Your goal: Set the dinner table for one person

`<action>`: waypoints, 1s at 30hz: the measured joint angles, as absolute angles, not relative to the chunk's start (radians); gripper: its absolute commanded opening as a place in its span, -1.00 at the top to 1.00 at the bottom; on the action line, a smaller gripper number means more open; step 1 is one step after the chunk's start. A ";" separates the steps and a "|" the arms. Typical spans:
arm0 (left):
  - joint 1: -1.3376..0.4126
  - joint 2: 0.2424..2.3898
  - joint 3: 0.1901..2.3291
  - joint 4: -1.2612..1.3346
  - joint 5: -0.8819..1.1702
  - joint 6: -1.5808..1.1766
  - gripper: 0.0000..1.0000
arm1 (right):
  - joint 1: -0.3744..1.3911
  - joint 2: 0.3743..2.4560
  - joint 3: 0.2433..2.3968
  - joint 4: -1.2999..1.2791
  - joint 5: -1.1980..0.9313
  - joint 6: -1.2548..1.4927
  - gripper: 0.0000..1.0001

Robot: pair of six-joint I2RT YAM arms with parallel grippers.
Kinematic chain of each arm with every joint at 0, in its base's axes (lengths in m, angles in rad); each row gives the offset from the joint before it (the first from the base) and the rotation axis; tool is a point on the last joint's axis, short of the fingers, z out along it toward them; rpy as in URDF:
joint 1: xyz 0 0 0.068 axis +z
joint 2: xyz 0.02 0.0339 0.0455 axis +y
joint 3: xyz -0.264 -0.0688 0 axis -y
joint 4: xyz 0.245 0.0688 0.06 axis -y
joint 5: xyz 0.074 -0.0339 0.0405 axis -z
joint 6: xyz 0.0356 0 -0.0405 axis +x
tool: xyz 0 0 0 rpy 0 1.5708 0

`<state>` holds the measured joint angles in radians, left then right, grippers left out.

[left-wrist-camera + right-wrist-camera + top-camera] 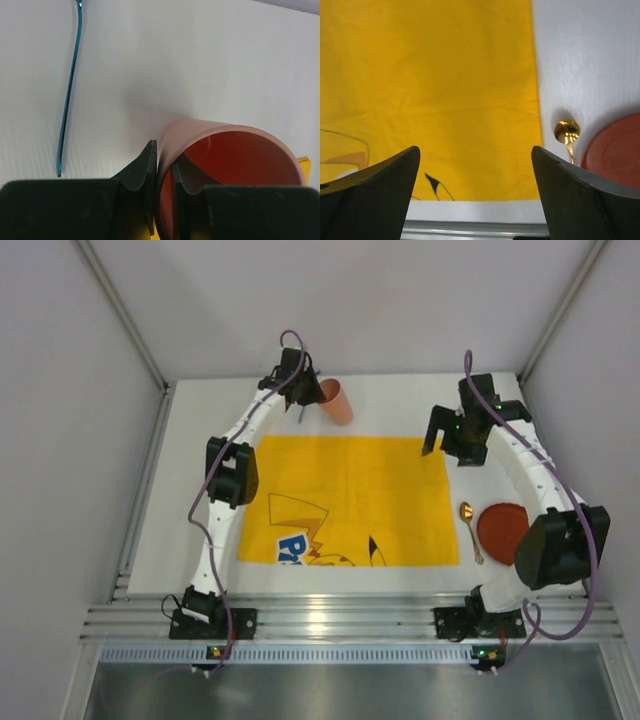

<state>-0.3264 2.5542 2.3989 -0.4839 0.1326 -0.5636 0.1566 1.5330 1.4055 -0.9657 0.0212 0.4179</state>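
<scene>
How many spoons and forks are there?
2. A gold spoon lies between the yellow cloth and red plate; a blue-handled one lies beside the pink cup. More may be hidden.

The counter (400,405) was a large, flat, plain white rectangle, lying level, with a ribbed aluminium rail (330,618) running left to right along its near edge.
</scene>
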 measured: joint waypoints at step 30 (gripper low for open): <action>-0.835 1.925 2.061 -0.746 -0.133 -0.362 -0.98 | 0.377 1.656 1.604 -0.942 -0.042 0.386 1.00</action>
<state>-0.8349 1.9255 2.0605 -0.7456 -0.1326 -0.3622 0.3775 1.6562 1.6043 -0.9424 -0.0422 0.3862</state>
